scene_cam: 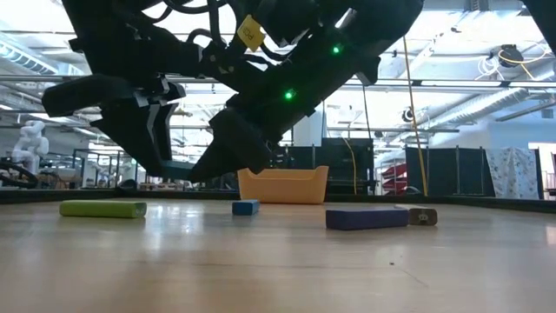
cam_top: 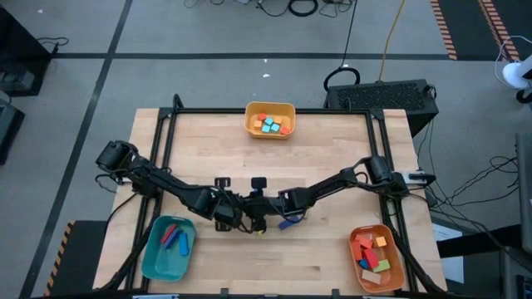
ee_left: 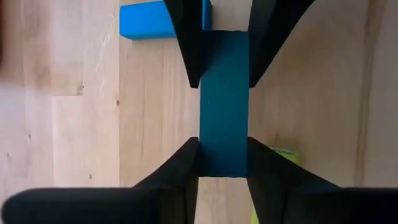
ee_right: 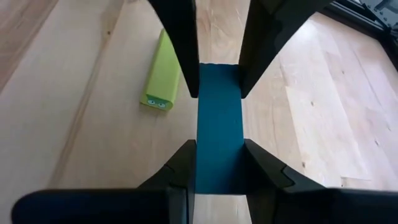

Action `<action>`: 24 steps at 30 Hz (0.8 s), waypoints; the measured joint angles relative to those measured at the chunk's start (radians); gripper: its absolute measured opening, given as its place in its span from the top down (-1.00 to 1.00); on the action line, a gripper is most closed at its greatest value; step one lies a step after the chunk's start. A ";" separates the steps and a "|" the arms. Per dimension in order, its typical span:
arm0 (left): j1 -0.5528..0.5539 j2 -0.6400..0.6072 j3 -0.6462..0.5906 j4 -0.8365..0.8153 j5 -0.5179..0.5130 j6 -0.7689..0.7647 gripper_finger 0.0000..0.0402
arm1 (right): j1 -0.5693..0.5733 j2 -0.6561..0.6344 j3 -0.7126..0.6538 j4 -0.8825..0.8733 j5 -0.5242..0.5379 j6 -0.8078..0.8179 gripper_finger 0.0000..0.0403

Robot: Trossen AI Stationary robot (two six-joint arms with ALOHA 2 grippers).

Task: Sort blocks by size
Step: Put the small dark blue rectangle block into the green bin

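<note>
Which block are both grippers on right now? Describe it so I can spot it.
At the table's near-centre, where both arms meet, the left gripper and right gripper both clamp one long teal bar. The green bar and blue block beside it lie free.

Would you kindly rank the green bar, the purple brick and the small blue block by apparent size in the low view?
1. green bar and purple brick: look alike; the brick sits nearer the camera.
2. small blue block, clearly smallest.
</note>
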 joint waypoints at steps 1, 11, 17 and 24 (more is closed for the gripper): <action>0.000 0.000 0.000 0.000 0.001 0.000 0.49 | 0.000 0.000 0.000 0.000 0.000 0.000 0.62; 0.002 -0.029 0.002 -0.045 0.000 -0.103 0.49 | -0.003 -0.006 0.004 0.001 0.005 0.028 0.17; 0.002 -0.083 0.003 -0.137 -0.034 -0.203 0.49 | 0.006 -0.052 0.004 -0.062 0.091 -0.025 -0.15; -0.009 -0.172 0.000 -0.202 -0.039 -0.272 0.49 | 0.009 -0.083 0.006 -0.102 0.121 -0.024 -0.27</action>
